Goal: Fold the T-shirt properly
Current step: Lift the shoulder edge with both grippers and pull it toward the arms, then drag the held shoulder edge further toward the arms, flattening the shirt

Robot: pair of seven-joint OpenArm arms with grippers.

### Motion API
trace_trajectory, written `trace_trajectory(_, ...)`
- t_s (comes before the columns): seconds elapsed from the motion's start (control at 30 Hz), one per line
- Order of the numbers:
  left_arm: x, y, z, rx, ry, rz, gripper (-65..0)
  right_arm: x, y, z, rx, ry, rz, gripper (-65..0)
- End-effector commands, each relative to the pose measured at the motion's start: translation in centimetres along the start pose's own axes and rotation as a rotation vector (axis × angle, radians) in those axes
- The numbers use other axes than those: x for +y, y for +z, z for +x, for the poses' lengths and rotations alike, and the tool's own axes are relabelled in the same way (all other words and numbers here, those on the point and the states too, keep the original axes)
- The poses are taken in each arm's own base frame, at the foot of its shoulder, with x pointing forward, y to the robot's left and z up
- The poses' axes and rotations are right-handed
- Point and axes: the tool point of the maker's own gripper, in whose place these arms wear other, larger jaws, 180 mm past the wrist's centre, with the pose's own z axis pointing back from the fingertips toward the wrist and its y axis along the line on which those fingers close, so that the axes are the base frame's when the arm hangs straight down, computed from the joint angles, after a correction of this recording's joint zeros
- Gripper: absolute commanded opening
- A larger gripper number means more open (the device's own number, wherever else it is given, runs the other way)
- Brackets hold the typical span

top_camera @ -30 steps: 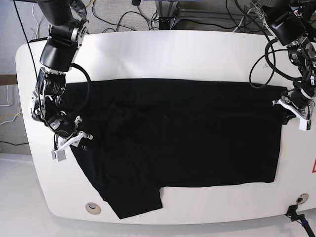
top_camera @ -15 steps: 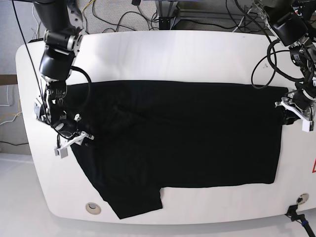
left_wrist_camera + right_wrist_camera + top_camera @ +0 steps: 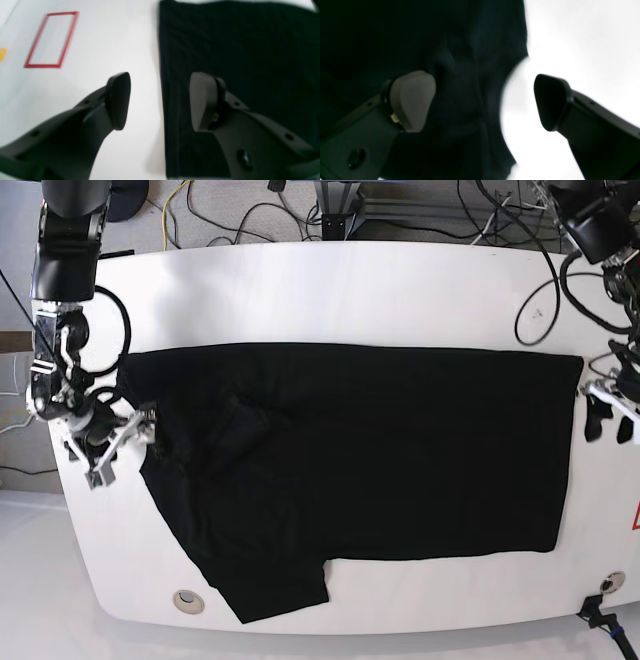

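Observation:
The black T-shirt [image 3: 370, 460] lies spread flat on the white table [image 3: 340, 290], one sleeve [image 3: 270, 585] pointing to the front left. No orange tag shows. My right gripper [image 3: 112, 444] is open and empty at the shirt's left edge; in the right wrist view [image 3: 482, 102] its jaws straddle the cloth's edge [image 3: 460, 100], one finger [image 3: 412, 100] over cloth, the other over table. My left gripper [image 3: 603, 418] is open and empty just off the shirt's right edge; in the left wrist view [image 3: 160, 100] the straight hem [image 3: 225, 50] runs between the fingers.
A red rectangle outline [image 3: 51, 40] is marked on the table beside the left gripper. A red mark [image 3: 635, 520] sits at the table's right edge. A round hole [image 3: 188, 601] is at the front left. Cables [image 3: 250, 215] lie behind the table.
Both grippers have moved outward from the shirt: the right gripper left, the left gripper right, past the hem. The shirt lies the same.

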Motion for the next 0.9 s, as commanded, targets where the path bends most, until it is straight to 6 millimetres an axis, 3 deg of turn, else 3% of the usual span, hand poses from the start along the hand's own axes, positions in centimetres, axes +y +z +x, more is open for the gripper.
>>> trace_trajectory(0.0,-0.2,0.4,2.3,-0.064,-0.044,-0.012,-29.6,-1.7,1.6,1.2,-0.033,0.073,-0.086,-1.0)
trace_trajectory(0.27,-5.7,2.2,-1.7,0.009,-0.197,-0.133,-29.6,-2.8,4.8,-5.4,0.048,0.138,-0.180,-1.1)
trace_trajectory(0.6,-5.8,2.8,-3.8,0.072,-0.245,-0.120,-29.6,-1.6,3.8,-10.2,0.136,0.093,-0.142,-1.4)
trace_trajectory(0.67,-5.7,2.8,-3.8,0.073,-0.246,-0.120,-29.6,-1.5,3.5,-10.3,0.118,0.082,-0.134,-6.3)
trace_trajectory(0.87,-5.7,2.8,-3.9,0.076,-0.245,-0.118,-29.6,-0.8,2.7,-11.7,0.124,0.038,-0.108,-35.5)
